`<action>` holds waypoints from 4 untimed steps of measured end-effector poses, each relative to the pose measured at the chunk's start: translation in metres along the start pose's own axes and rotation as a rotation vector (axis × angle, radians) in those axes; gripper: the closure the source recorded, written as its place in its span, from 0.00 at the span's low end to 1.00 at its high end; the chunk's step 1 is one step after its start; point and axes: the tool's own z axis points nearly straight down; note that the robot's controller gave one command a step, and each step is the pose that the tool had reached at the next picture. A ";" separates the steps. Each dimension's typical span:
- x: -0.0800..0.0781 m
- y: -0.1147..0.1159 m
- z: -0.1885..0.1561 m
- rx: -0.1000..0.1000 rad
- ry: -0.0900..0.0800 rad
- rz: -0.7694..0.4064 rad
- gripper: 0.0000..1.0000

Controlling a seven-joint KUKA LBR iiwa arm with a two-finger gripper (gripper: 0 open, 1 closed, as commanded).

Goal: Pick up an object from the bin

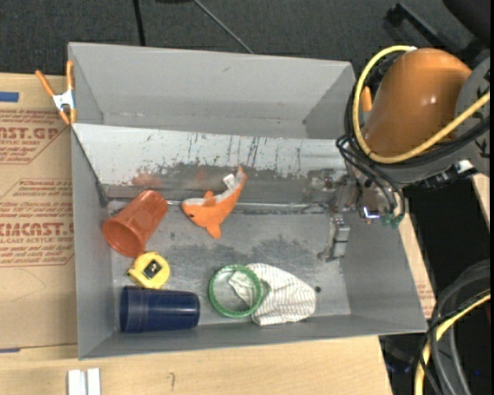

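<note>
At the right side of the grey metal bin (206, 97), the pincer (337, 247) hangs low over bare floor, w/ nothing seen in it. Open or closed: cannot tell from this angle. No contact w/ any item.

Contents, left to right:
- orange plastic cup (136, 220), on its side by the left wall;
- yellow tape measure (150, 270), just in front of that cup;
- dark blue plastic cup (158, 309), on its side in the near left corner;
- orange fish-shaped toy (212, 208), centre, near the back wall;
- green plastic ring (235, 290), near front wall, overlapping the left edge of the next item;
- crumpled white cloth w/ fine dark stripes (286, 296), front, right of centre.

Nearest item to the pincer: the cloth, toward the front wall from it but apart. Assessed as the likeliest pick; not confirmed.

Handling (judgement): the cloth is light, soft, not fragile and not slippery. It will sag and drape once lifted, so no firm shape to rely on. Best hold: a raised fold at its right half, clear of the ring. Risk: a hold too near the left edge may drag the ring along or pinch only a thin layer, which could slip out.
</note>
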 end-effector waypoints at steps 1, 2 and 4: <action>-0.001 0.000 -0.004 0.001 -0.008 -0.001 0.00; -0.004 0.015 0.008 0.004 -0.014 -0.076 0.00; 0.027 0.037 0.075 0.000 -0.007 -0.095 0.00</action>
